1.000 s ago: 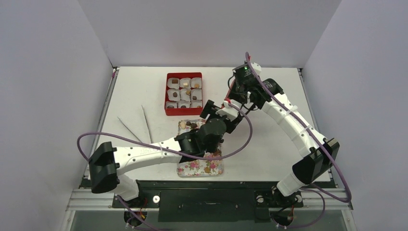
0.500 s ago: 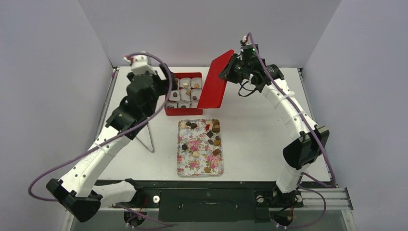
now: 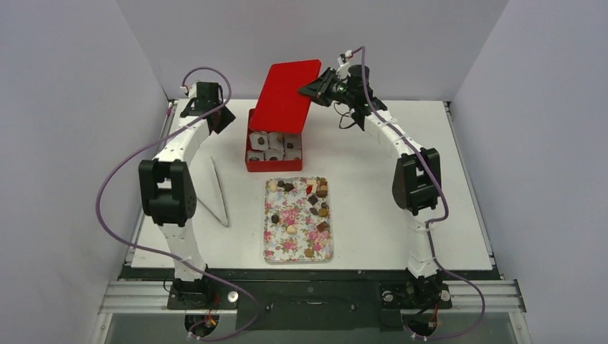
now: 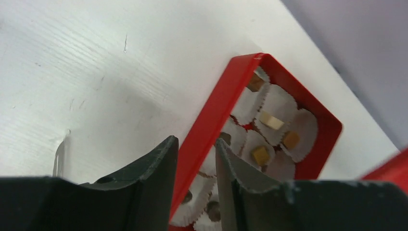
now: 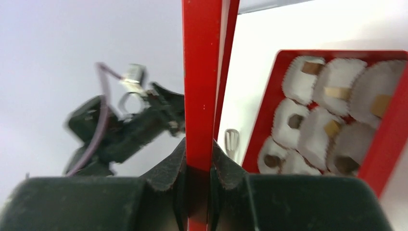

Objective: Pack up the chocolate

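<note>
Both arms are seen reaching to the far side of the table (image 3: 358, 229). One red box (image 3: 274, 168) is stood there, lined with white cups (image 5: 293, 120) in three rows of three. About nine are counted in the right wrist view, some partly hidden. Chocolate (image 5: 333, 129) is seen in most of the cups, one piece to a cup, tan or brown.

One red lid (image 3: 287, 97) is held tilted in the air above the far part of the box, so that the far row of cups is hidden in the top view. The right gripper (image 5: 198, 154) is pressed together on the lid's edge, with one finger on each face.

The left gripper (image 4: 196, 147) is set near the box's far left corner, with both fingers outside the left wall. The fingers are narrowly spread in the air beside that wall. It is not pinched.

One floral tray (image 3: 283, 247) is laid on the near side of the box, close to it but apart. Loose chocolate is scattered on it, roughly fourteen pieces, most along the right side and far end. They are dark brown, light brown and cream, with one red piece near the far right. One pair of tweezers (image 3: 219, 190) is laid open on the table left of the tray, touched by neither gripper
</note>
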`<state>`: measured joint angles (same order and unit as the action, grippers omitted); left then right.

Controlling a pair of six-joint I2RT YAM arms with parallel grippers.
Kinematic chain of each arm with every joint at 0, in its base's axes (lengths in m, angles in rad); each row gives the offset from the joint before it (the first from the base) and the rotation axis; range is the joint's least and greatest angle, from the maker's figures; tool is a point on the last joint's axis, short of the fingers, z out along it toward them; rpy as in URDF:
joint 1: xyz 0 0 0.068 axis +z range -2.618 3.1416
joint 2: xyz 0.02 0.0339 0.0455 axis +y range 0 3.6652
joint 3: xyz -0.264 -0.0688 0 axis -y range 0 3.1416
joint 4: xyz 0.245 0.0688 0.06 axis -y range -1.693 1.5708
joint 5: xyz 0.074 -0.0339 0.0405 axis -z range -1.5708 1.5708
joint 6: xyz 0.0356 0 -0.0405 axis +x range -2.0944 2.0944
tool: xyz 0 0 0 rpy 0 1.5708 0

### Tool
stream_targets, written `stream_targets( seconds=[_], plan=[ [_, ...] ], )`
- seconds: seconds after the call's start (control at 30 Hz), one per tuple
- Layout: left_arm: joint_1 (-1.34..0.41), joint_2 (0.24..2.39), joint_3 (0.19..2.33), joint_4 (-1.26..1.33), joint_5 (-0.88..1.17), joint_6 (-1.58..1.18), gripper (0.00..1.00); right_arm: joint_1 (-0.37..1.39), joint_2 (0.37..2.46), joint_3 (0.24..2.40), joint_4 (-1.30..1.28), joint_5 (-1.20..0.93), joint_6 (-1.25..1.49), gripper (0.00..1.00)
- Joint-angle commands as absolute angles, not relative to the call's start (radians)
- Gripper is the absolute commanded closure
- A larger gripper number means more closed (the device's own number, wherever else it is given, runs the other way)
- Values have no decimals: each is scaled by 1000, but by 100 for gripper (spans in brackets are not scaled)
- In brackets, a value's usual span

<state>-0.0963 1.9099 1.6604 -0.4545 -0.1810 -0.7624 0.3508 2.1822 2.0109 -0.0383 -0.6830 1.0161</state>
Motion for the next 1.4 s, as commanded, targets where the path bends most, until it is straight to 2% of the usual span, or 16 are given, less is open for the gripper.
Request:
stream_targets(
  seconds=[0.0,0.17,0.4,0.53,0.73,1.0,1.37],
  plan=[
    [-62,2060,1873,-476,-67,-812,71,334,2303,2082,486,-802,1331,100],
    [-59,2301,2113,-543,-31,-817,83,317,2416,2161,657,-794,1494,100],
    [-77,2449,2195,-537,46,-910,87,310,2516,2246,662,-800,1501,100],
    [-96,2503,2226,-539,79,-929,88,294,2523,2211,725,-814,1544,100],
    [-142,2471,2143,-474,112,-977,88,270,2462,2067,819,-842,1576,100],
    [-216,2354,1912,-355,90,-1071,89,220,2369,1830,1045,-878,1675,100],
    [-169,2208,1784,-398,-34,-1017,88,192,2304,1714,992,-944,1622,100]
  ],
)
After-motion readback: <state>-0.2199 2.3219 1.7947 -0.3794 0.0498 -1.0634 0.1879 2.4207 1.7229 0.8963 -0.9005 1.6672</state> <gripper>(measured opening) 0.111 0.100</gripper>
